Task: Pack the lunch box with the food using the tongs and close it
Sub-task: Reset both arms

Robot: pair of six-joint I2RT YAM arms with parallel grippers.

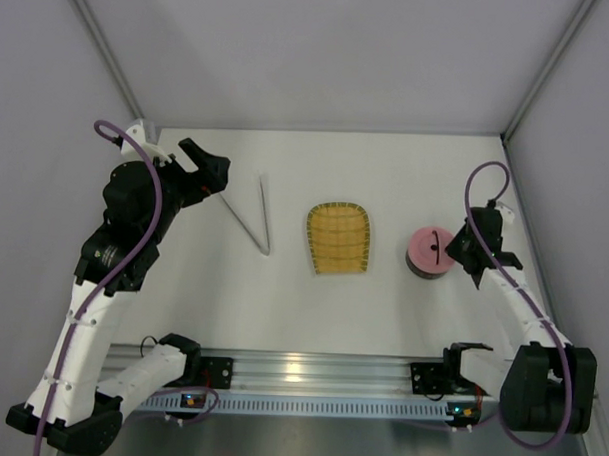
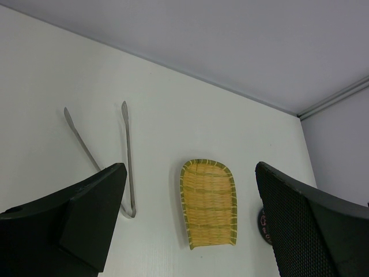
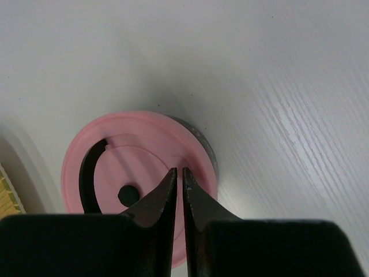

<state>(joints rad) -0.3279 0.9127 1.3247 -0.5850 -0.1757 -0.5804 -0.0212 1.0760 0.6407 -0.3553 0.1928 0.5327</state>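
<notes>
The lunch box (image 1: 426, 262) stands right of centre with its pink lid (image 3: 135, 153) on; a strip of steel wall (image 3: 206, 144) shows under the lid's edge. My right gripper (image 3: 180, 171) is shut just above the lid, beside the black curved handle (image 3: 87, 173), with nothing visible between its fingers; in the top view the right gripper (image 1: 456, 249) reaches the box from the right. The tongs (image 1: 266, 222) lie flat in a narrow V on the table. My left gripper (image 1: 208, 171) hovers open to their left, holding nothing. No food shows anywhere.
An empty yellow woven tray (image 1: 337, 237) lies between the tongs (image 2: 127, 150) and the lunch box; it also shows between my left gripper's (image 2: 190, 173) fingers as the tray (image 2: 209, 202). Grey walls enclose the white table on three sides.
</notes>
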